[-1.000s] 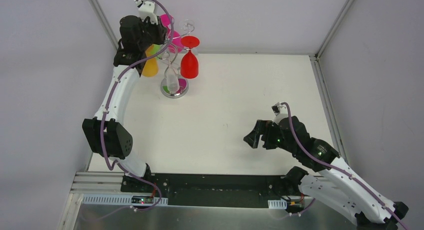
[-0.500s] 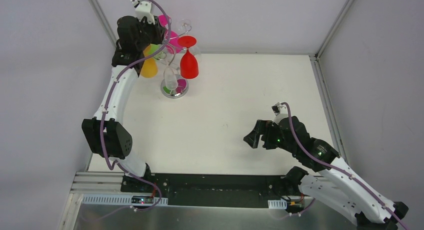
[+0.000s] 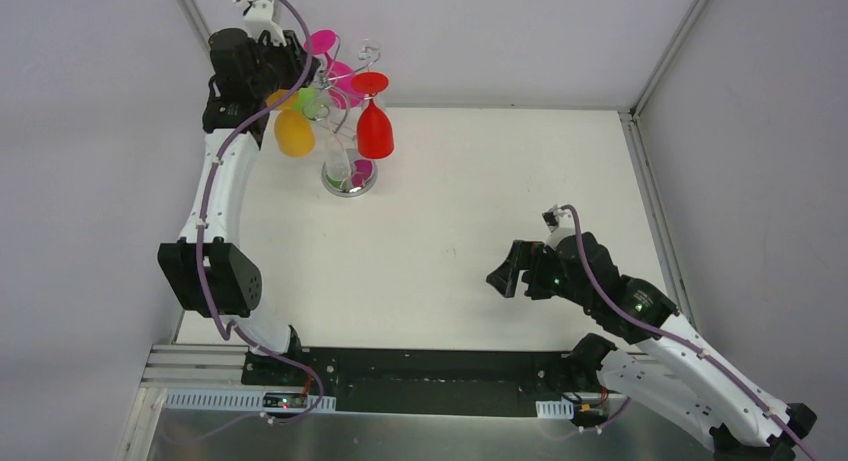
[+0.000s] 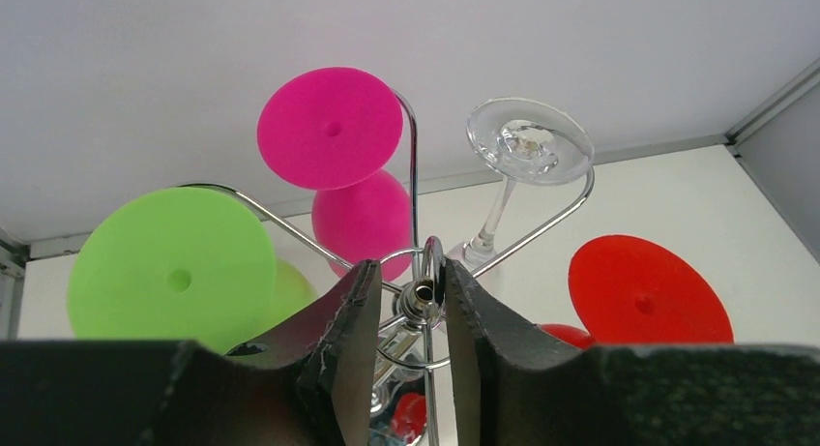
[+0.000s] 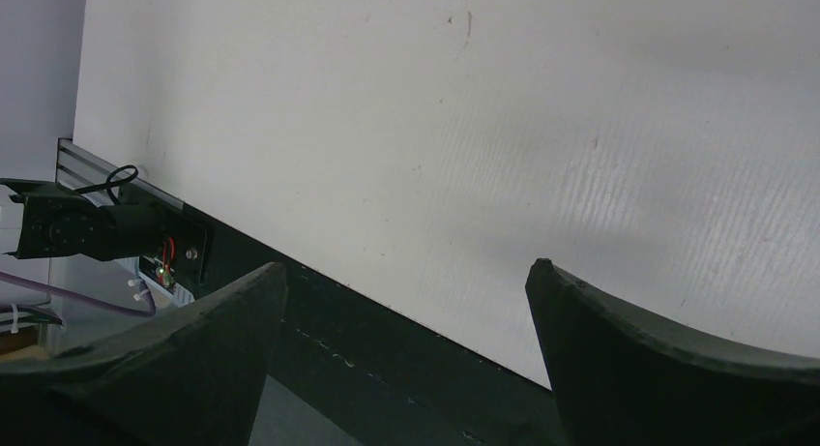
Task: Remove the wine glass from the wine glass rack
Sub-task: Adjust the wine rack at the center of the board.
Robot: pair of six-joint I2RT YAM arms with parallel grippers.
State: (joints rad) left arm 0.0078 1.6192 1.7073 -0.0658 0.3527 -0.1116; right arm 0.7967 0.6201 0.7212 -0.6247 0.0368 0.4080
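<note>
wine glass rack (image 3: 349, 179) at far-left corner of worktop (image 3: 480, 181), wine glasses (image 4: 329, 127) hanging; left gripper (image 4: 406, 272) narrowly parted at its hub, right gripper (image 5: 406, 267) wide, both empty; snagging wire could topple rack

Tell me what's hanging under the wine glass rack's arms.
Wine glasses, upside down: red glass, pink glass, green glass, clear glass, orange glass. The left gripper covers the orange one's foot.
</note>
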